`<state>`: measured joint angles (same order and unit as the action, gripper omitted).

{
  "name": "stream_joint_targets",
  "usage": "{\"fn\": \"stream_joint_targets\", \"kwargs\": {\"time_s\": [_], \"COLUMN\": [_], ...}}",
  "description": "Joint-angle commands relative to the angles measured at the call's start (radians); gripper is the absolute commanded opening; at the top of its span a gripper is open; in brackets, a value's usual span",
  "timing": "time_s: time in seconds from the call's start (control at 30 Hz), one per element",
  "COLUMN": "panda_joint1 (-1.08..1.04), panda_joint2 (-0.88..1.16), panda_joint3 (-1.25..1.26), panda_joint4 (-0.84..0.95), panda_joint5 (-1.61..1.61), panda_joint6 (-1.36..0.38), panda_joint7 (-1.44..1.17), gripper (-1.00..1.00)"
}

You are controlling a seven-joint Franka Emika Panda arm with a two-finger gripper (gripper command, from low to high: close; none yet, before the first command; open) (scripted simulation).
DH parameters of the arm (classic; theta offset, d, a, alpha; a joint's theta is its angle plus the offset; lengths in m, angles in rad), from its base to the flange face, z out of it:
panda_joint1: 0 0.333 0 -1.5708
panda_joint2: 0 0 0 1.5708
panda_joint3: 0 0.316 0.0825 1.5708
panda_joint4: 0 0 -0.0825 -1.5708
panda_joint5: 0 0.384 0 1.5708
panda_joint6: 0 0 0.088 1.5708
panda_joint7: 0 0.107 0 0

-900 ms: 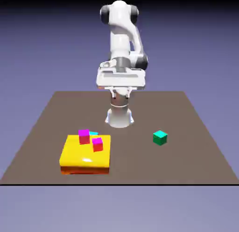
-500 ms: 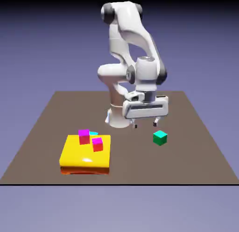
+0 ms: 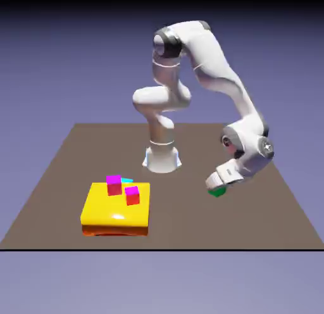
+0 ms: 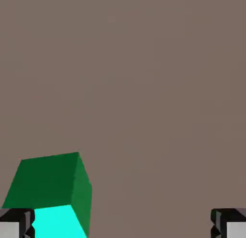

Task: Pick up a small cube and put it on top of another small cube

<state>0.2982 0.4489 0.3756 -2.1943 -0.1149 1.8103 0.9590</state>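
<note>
Fingers of the white robot's hand [image 4: 123,223] stand wide apart over the brown tabletop surface [image 3: 174,211], with the small green cube [image 3: 218,191] near the left fingertip in the hand view; the small cyan cube [image 3: 127,180] sits partly hidden behind a yellow block [image 3: 117,208].

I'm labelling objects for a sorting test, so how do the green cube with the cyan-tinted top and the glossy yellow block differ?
The green cube with the cyan-tinted top is much smaller than the glossy yellow block. The cube has crisp edges, while the block is low, broad and rounded. The end effector is at the cube; the block carries two magenta-and-red cubes. Both are on the table.
</note>
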Motion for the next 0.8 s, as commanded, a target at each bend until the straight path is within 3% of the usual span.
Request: {"fn": "stream_joint_targets", "kwargs": {"time_s": [0.0,0.17,0.3,0.33,0.5,0.77], "panda_joint1": [0.01,0.041,0.041,0.041,0.038,-0.018], "panda_joint2": [0.036,0.147,0.19,0.19,0.143,0.053], "panda_joint3": [0.013,0.054,0.032,0.032,0.04,-0.25], "panda_joint4": [0.022,0.089,-0.03,-0.03,0.085,0.001], "panda_joint5": [-0.004,-0.017,-0.045,-0.045,-0.009,0.138], "panda_joint6": [-0.044,-0.177,-0.02,-0.02,-0.177,-0.172], "panda_joint7": [0.008,0.031,0.046,0.046,0.032,0.038], "gripper": [0.0,0.0,0.0,-1.0,-1.0,-1.0]}}
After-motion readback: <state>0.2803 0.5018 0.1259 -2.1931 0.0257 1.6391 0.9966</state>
